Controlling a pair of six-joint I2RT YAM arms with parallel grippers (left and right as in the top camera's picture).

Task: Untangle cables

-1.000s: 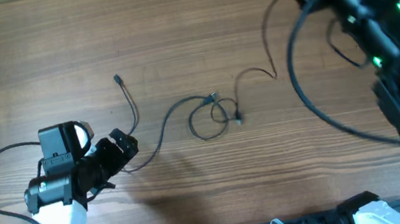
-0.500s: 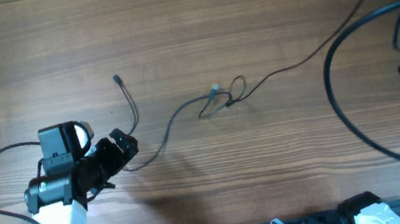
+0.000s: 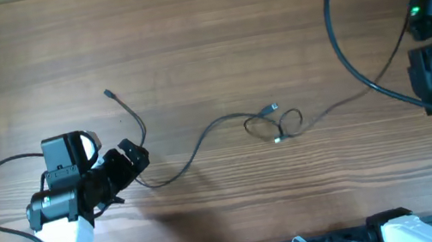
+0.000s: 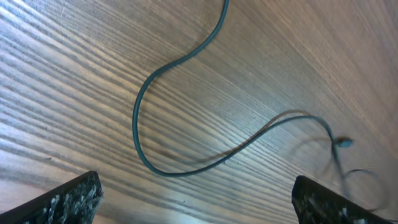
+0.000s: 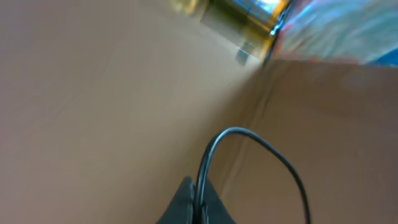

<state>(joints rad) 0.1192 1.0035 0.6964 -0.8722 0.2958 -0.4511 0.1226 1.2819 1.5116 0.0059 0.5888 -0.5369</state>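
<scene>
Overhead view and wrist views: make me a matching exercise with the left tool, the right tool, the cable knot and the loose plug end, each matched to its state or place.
1 left tool
2 right tool
3 small knot in the thin black cable
4 tiny loose plug end

A shut on that cable
B centre of the overhead view
C open, empty
D cable's far-left tip

Pairs: 1-C, 2-A, 3-B, 4-D
</scene>
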